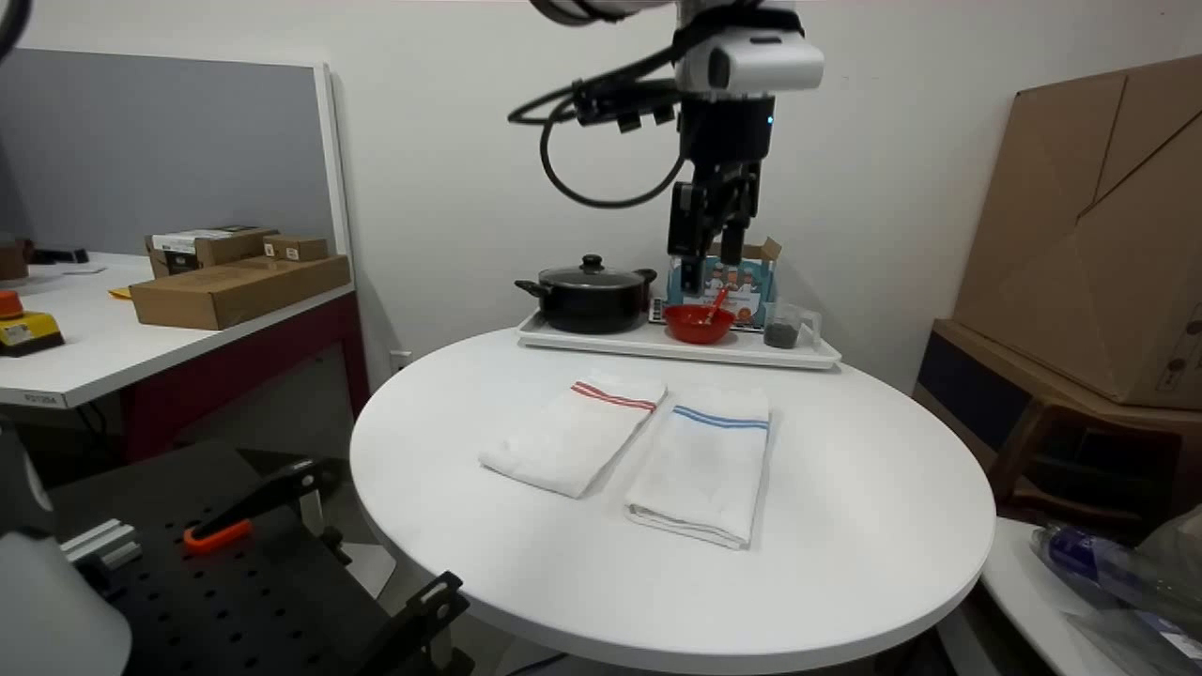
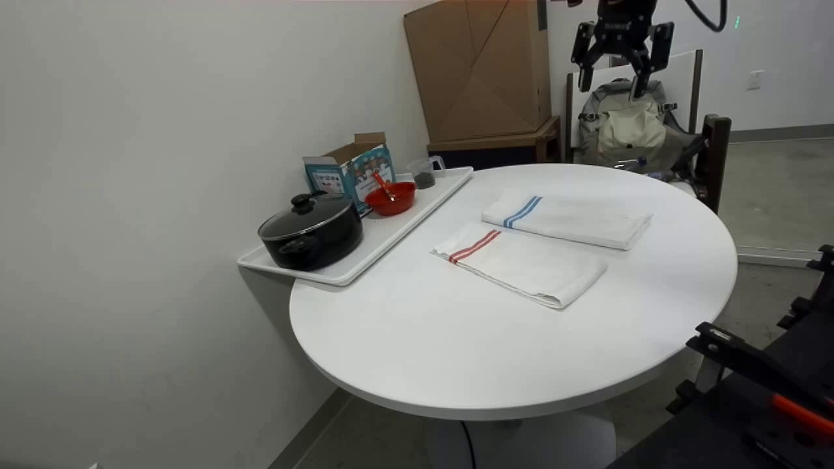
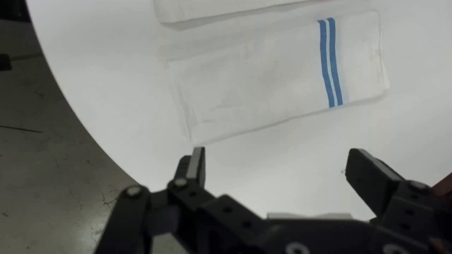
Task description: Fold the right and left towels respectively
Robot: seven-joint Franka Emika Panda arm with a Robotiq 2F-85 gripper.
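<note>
The white towel with blue stripes (image 1: 704, 474) lies flat, folded into a long rectangle, on the round white table. It also shows in an exterior view (image 2: 573, 220) and in the wrist view (image 3: 254, 84). The white towel with red stripes (image 1: 577, 437) lies beside it, also a flat rectangle; it shows in an exterior view (image 2: 534, 260), and only its edge shows in the wrist view (image 3: 226, 8). My gripper (image 1: 712, 261) is open and empty, high above the table. In the wrist view its spread fingers (image 3: 277, 155) are beside the blue-striped towel's long edge, with nothing between them.
A white tray (image 1: 601, 345) at the table's wall side holds a black pot (image 1: 592, 299), a red bowl (image 1: 693, 326), a clear measuring cup (image 1: 781, 326) and a blue box (image 1: 747, 282). The round table's (image 2: 443, 339) edge curves around the towels.
</note>
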